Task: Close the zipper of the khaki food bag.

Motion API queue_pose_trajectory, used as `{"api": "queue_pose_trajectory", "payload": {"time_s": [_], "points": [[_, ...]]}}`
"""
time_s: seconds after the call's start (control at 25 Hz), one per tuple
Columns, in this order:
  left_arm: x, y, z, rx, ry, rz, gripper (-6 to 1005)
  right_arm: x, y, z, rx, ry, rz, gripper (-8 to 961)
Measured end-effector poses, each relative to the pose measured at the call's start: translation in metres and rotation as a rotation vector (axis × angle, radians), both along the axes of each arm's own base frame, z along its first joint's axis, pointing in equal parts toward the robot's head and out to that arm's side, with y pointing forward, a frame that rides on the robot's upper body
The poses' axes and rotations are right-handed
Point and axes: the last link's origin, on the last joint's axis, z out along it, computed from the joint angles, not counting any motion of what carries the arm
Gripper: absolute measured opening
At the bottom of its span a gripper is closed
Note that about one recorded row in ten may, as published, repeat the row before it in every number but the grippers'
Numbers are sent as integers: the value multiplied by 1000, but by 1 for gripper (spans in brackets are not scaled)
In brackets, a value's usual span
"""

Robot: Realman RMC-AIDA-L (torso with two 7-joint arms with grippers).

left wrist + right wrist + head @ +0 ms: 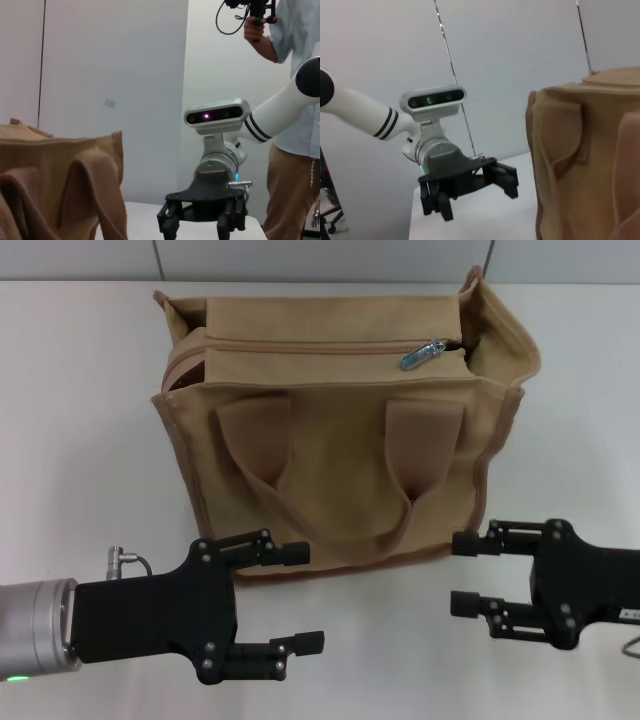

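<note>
The bag (pixel 340 440) is seen at upper centre on the table (pixel 80 390), its zipper (pixel 330 348) nearly shut, pull (pixel 423 354) at upper right. The left hand (pixel 290 598) and right hand (pixel 468 574) are held open and empty below. Soft canvas is expected to buckle; the small slick pull should be pinched while the bag is braced

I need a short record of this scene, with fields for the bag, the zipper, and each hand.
bag: khaki food bag stands upright on the white table, handles hanging on its front
zipper: zipper looks closed for most of its length; silver pull tab near the bag's right end, a small gap beyond it
left hand: left hand open, in front of the bag, not touching
right hand: right hand open, at the bag's front right corner, holding nothing
</note>
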Motion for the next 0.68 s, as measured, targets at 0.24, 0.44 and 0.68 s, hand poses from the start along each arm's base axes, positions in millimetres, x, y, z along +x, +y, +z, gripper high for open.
{"api": "queue_pose_trajectory", "payload": {"time_s": [0.24, 0.44, 0.68], "points": [[1, 0, -1, 1, 0, 0, 795, 4, -8, -1, 16, 7, 1, 625], [3, 3, -4, 3, 4, -1, 795, 3, -9, -3, 13, 10, 8, 625], [5, 3, -6, 2, -2, -2, 795, 1, -6, -3, 15, 9, 19, 625]]}}
